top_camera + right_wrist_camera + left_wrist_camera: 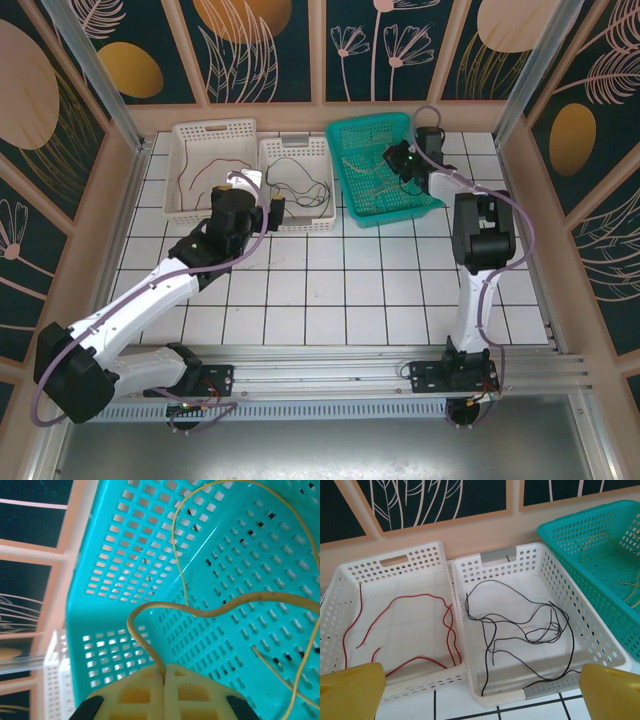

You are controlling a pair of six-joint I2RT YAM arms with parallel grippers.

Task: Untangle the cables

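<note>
The tiled table (330,290) carries three baskets in a row along its far side. Take the middle white basket (547,575) as the marker. A second white basket (415,560) sits touching it on the left, and a teal basket (125,555) stands just beside it on the right.

The left gripper (480,690) hovers at the near edge of the middle basket, fingers spread wide and holding nothing. The right gripper (164,675) is over the teal basket to the right, fingers pressed together and pinching a yellow cable (200,614) right at the tips.

By colour, the sorting looks largely done. The red cable (420,596) lies alone in the basket left of the marker. The black cable (492,581) lies alone inside the marker itself. Yellow strands are seen in the teal basket alone.

What seems left is the fine work. The black cable crosses over itself in several loose loops (whether any of these is a true knot is not clear). The yellow strands also curve across one another, so they likely need separating.
</note>
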